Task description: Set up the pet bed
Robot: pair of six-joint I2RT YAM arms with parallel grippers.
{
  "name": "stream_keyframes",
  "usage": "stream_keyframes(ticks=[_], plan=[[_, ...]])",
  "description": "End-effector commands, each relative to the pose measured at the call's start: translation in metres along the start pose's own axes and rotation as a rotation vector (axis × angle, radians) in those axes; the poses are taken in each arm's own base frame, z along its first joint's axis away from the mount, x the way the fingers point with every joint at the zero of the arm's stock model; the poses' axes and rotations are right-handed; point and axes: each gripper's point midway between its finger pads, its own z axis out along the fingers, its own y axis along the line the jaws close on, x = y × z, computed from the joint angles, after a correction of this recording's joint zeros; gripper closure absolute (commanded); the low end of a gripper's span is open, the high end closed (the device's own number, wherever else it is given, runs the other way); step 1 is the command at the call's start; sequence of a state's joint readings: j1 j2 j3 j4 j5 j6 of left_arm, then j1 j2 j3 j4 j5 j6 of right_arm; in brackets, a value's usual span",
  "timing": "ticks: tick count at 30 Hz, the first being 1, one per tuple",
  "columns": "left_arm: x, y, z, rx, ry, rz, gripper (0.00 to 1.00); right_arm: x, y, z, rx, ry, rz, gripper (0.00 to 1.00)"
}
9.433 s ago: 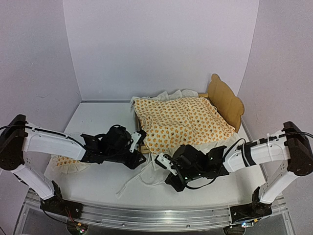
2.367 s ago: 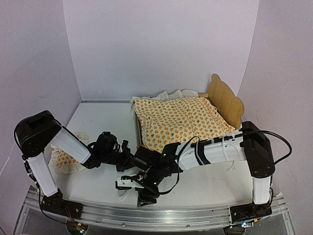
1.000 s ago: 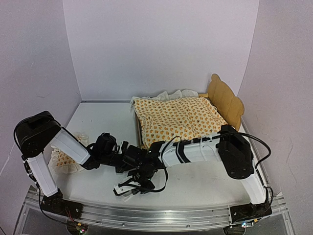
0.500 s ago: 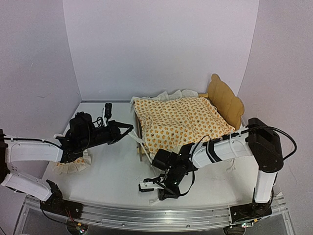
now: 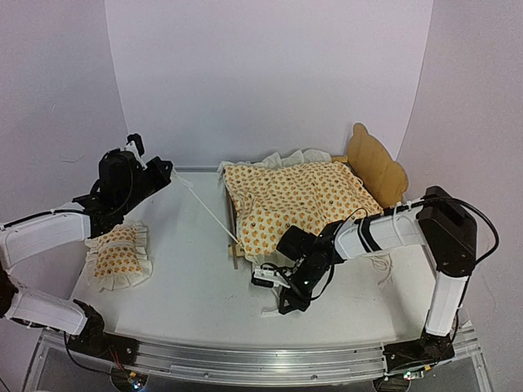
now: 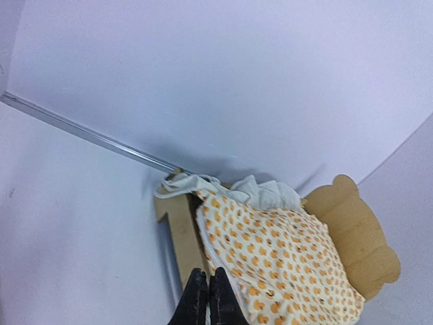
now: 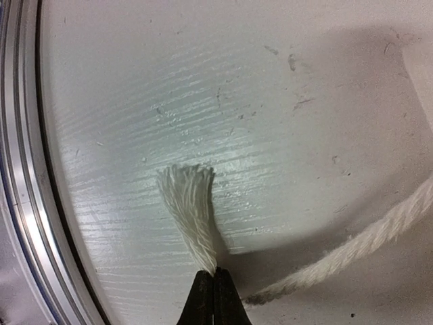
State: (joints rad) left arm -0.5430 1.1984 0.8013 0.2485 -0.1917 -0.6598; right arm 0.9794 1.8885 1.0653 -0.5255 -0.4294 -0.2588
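Note:
The pet bed stands at the back right, with its bear-ear headboard [image 5: 377, 167] and low footboard [image 5: 233, 222]. The orange-dotted mattress cover [image 5: 302, 200] lies over it and hides the grey base. My left gripper [image 5: 166, 171] is raised at the back left. It is shut on a white tie [image 5: 204, 208] that runs taut down to the footboard corner. My right gripper [image 5: 283, 308] is low over the table in front of the bed, shut on the frayed end of a second tie [image 7: 189, 200]. The left wrist view shows the footboard [image 6: 179, 230], cover [image 6: 284, 257] and headboard [image 6: 358, 230].
The small ruffled pillow [image 5: 118, 255] lies on the table at the left, below my left arm. More loose tie cord [image 5: 380, 263] trails off the bed's right side. A cord [image 7: 379, 237] crosses the table near my right gripper. The metal front rail [image 7: 27, 203] is close.
My left gripper has risen and swung back to the left, pulling its tie taut from the footboard. My right gripper has shifted a little right and back with the frayed tie end.

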Motion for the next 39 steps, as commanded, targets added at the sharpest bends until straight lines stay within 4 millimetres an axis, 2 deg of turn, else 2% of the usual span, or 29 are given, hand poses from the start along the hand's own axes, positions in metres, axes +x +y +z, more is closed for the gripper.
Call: stream_keyframes(ticks=[1,3,5,9,12,15,17,19,21,23,25,27,28,29,31,34,35,38,39], plan=[[-0.065,0.002,-0.008,-0.08,-0.166,0.111,1.0,-0.029,-0.013,0.001,-0.012,-0.052,0.054,1.0],[-0.072,0.002,-0.006,-0.108,-0.167,0.139,1.0,-0.039,-0.026,0.001,0.019,-0.063,0.081,1.0],[-0.074,0.002,-0.003,-0.122,-0.157,0.145,1.0,-0.036,-0.036,0.001,0.07,-0.048,0.107,1.0],[-0.072,-0.004,0.005,-0.098,-0.13,0.152,1.0,-0.006,-0.039,-0.002,0.132,0.005,0.151,1.0],[-0.067,0.002,0.007,-0.123,-0.113,0.155,1.0,0.02,-0.039,-0.005,0.167,0.041,0.185,1.0],[-0.063,0.016,0.001,-0.175,-0.109,0.159,1.0,0.026,-0.031,-0.007,0.131,0.018,0.206,1.0],[-0.047,0.026,-0.004,-0.183,-0.062,0.161,1.0,0.014,-0.018,-0.01,0.062,-0.033,0.194,1.0],[-0.019,0.037,-0.007,-0.181,0.03,0.146,1.0,-0.003,-0.011,-0.018,0.025,-0.09,0.216,1.0],[0.023,0.057,-0.012,-0.2,0.16,0.12,0.98,-0.02,-0.008,-0.034,0.032,-0.146,0.261,0.87],[0.065,0.082,-0.024,-0.236,0.281,0.097,0.87,-0.034,-0.007,-0.064,0.089,-0.229,0.29,0.7],[0.098,0.106,-0.04,-0.281,0.362,0.061,0.66,-0.034,-0.018,-0.096,0.226,-0.285,0.329,0.41],[0.115,0.12,-0.054,-0.313,0.401,0.049,0.39,-0.023,-0.031,-0.131,0.388,-0.291,0.349,0.15],[0.116,0.121,-0.058,-0.31,0.403,0.055,0.3,-0.008,-0.04,-0.15,0.482,-0.251,0.378,0.04],[0.113,0.119,-0.06,-0.299,0.395,0.069,0.24,-0.001,-0.054,-0.174,0.588,-0.249,0.407,0.02],[0.098,0.104,-0.056,-0.249,0.365,0.103,0.16,0.029,-0.077,-0.217,0.754,-0.166,0.486,0.02],[0.068,0.057,-0.031,-0.094,0.324,0.132,0.1,0.059,-0.106,-0.277,0.912,-0.112,0.605,0.02],[0.064,0.037,-0.022,-0.011,0.33,0.129,0.1,0.067,-0.114,-0.296,0.946,-0.109,0.647,0.02],[0.065,-0.005,0.014,0.173,0.359,0.094,0.09,0.086,-0.136,-0.351,1.054,-0.126,0.759,0.02],[0.07,-0.014,0.027,0.217,0.383,0.078,0.11,0.092,-0.147,-0.369,1.086,-0.141,0.801,0.02]])
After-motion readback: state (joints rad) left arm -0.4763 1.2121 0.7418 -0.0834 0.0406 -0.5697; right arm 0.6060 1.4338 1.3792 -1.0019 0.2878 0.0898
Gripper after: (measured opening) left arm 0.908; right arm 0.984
